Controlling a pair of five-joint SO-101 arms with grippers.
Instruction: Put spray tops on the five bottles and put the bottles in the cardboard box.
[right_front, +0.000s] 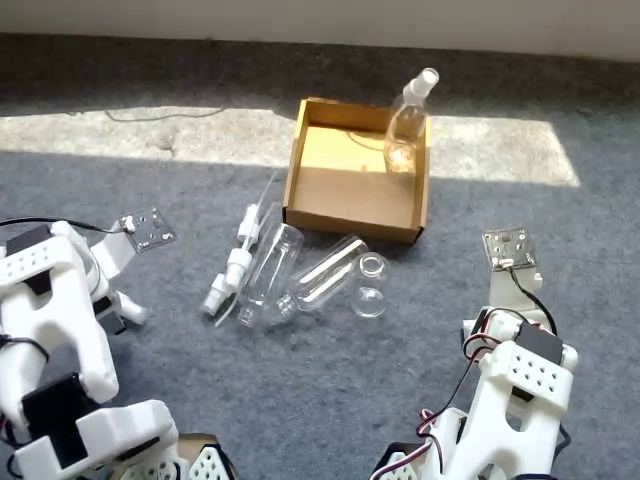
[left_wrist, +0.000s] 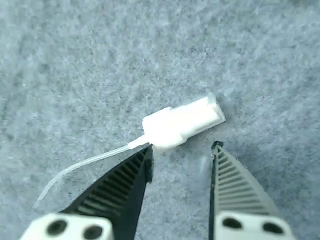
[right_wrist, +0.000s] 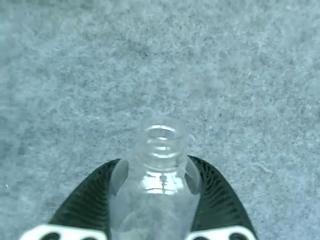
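Hovering above a loose spray top (left_wrist: 182, 125) on the carpet (left_wrist: 75, 60), the left gripper (left_wrist: 181, 148) is holding its jaws wide and empty. The right gripper (right_wrist: 156, 167) is clamping an uncapped bottle (right_wrist: 161, 145). Closing across the cap's body, clear of its dip tube (left_wrist: 85, 164), is looking wisest. The cardboard box (right_front: 345, 222) is sitting at twelve o'clock.

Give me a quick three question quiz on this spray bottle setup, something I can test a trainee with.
1. True or false: the bottle held in the right gripper already has its top on.
2. What lies just ahead of the open left gripper? A) a spray top with its tube, B) a screwdriver, C) a sponge.
3. Fill in the blank: the cardboard box holds ___ bottle(s).

Key
1. False: its neck is open.
2. A.
3. One, the capped bottle leaning in a far corner.
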